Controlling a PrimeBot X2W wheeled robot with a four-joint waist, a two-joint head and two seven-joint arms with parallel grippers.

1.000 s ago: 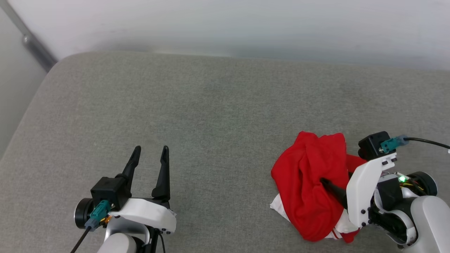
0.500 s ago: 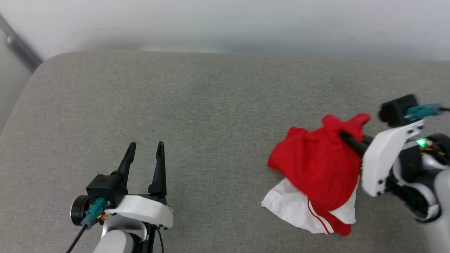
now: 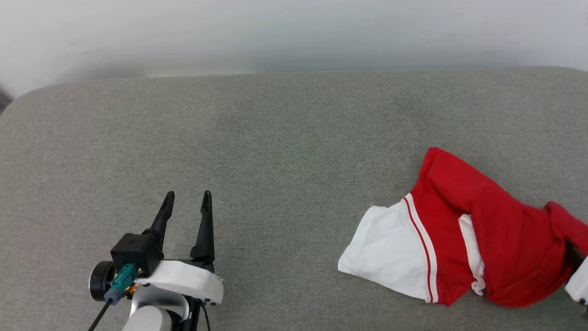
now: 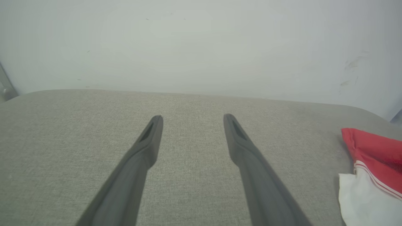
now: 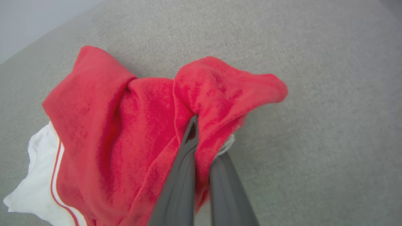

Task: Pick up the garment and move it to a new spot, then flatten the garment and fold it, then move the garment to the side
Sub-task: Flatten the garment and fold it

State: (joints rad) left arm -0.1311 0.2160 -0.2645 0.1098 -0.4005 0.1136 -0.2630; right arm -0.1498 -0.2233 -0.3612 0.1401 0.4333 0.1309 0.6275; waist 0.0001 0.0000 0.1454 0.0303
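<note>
The garment [image 3: 496, 220] lies on the cushion [image 3: 275, 138], far right. The left end effector [image 3: 188, 195] is front left; a wall [image 3: 294, 32] stands behind.

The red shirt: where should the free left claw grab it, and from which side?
The white sleeve, probably, from the robot's left: it lies spread on the cushion toward the open left gripper, while the right gripper pinches the bunched red shirt.

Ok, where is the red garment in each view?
Head view: garment lower right, running off the right edge.
Left wrist view: garment at the right edge.
Right wrist view: garment centre-left, pinched between the right fingers.
Shared landmark: its white sleeve with the red stripe.
</note>
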